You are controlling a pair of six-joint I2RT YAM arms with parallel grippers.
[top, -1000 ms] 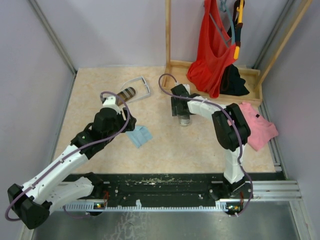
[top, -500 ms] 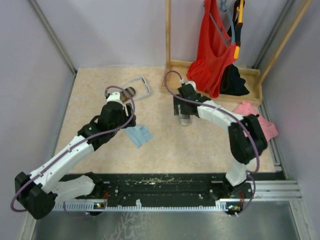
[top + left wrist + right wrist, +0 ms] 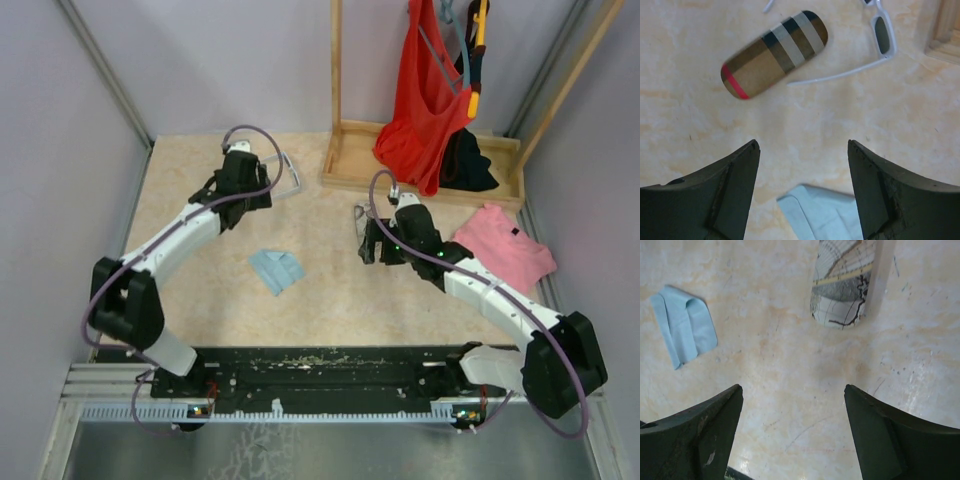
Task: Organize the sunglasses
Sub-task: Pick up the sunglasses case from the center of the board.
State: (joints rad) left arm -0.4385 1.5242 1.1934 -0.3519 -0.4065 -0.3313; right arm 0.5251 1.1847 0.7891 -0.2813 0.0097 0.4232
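Note:
The white-framed sunglasses [image 3: 883,39] lie open on the table, one thin arm reaching toward the brown-striped case [image 3: 775,52] to their left. In the top view they show at the back [image 3: 287,172], just right of the left arm's head. My left gripper [image 3: 802,145] hangs open above the table, short of the case, with nothing between its fingers. My right gripper [image 3: 792,387] is open and empty too, over bare table near the middle [image 3: 373,243]. A grey-patterned case [image 3: 842,282] lies just beyond its fingertips.
A folded light blue cloth [image 3: 277,270] lies between the two arms, also under the left fingers [image 3: 825,212]. A wooden frame [image 3: 345,165] with a hanging red garment [image 3: 428,95] stands at the back right. A pink cloth [image 3: 505,250] lies at the right edge.
The left arm has swung toward the back left, its gripper now by the white sunglasses. The right arm has drawn back toward the near right, leaving the grey case ahead of its fingers.

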